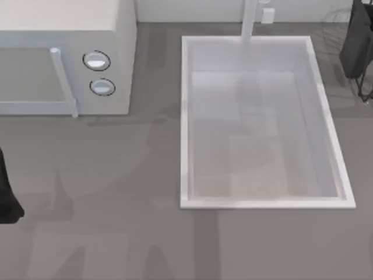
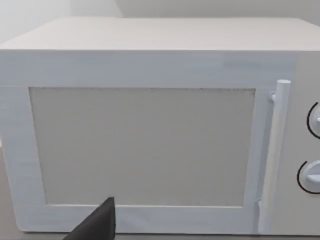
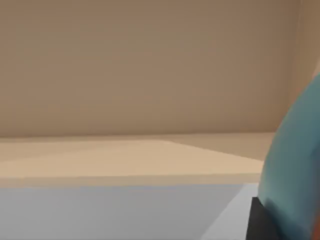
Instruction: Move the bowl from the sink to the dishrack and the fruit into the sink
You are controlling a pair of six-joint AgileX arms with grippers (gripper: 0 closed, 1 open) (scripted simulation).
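Black arm parts are showing at the top view's far left edge, low down, where my left arm (image 1: 7, 195) is sitting over the grey table (image 1: 116, 233). Whether the left gripper is open or shut I cannot tell; in the left wrist view just one dark fingertip (image 2: 97, 224) is poking up in front of the microwave door.

Next along, the white microwave (image 1: 64, 55) is occupying the table's back left corner, with a pale bar handle (image 1: 63, 81) and two round dials (image 1: 97, 60) on its front face. In the left wrist view that microwave is sitting close and square-on, its door shut.

Right of centre, the sink (image 1: 186, 116) is lying recessed in the table, a white rectangular basin with a pale raised rim, and its faucet post (image 1: 249, 20) is standing at the back rim.

At the far right, near the back corner, thin grey wires of the dishrack (image 1: 333, 32) are showing faintly, and my right arm (image 1: 358, 44) is hanging as a black shape beside them. In the right wrist view the bowl (image 3: 295, 165) is sitting very close at the frame's edge as a curved teal-blue surface, next to a dark gripper part (image 3: 257, 220); I cannot tell whether the right gripper is gripping it, nor exactly where the bowl is sitting relative to the rack.
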